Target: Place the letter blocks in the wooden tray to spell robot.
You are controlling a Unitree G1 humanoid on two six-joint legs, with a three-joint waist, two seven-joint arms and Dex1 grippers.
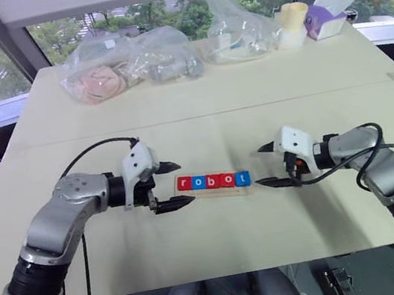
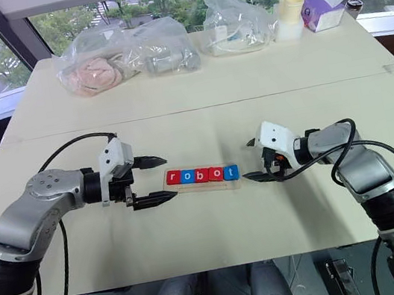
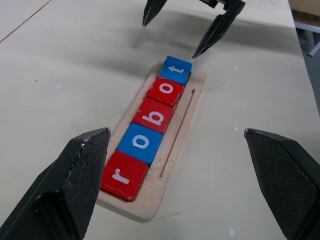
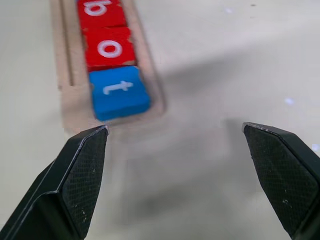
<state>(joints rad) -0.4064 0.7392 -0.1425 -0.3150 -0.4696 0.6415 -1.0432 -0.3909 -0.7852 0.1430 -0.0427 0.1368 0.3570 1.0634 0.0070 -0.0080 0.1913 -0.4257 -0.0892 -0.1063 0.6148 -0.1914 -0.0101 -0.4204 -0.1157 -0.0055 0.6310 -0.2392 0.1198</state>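
The pale worktop stretches from the near edge to a window at the far side, with a seam running left to right across its middle. Along its far edge lie two clear plastic bags, one on the far left with pinkish and grey contents, another near the far middle holding white items; to the right of them stands a cream-coloured cup and, further right, a purple-and-white box. On the near half, the wooden tray lies flat with its long side running left to right, midway between the two arms. In it the letter blocks sit side by side in one row, touching, reading r, o, b, o, t from left to right: red, blue, red, red, blue. A thin groove runs along the bare strip of the tray beside the row. The left pincer hangs just left of the tray's left end, pointing right toward it, its two black fingers spread wide and holding nothing. The right pincer hangs just right of the tray's right end, pointing left toward the blue t block, its fingers also spread wide and empty, clear of the tray and the blocks.
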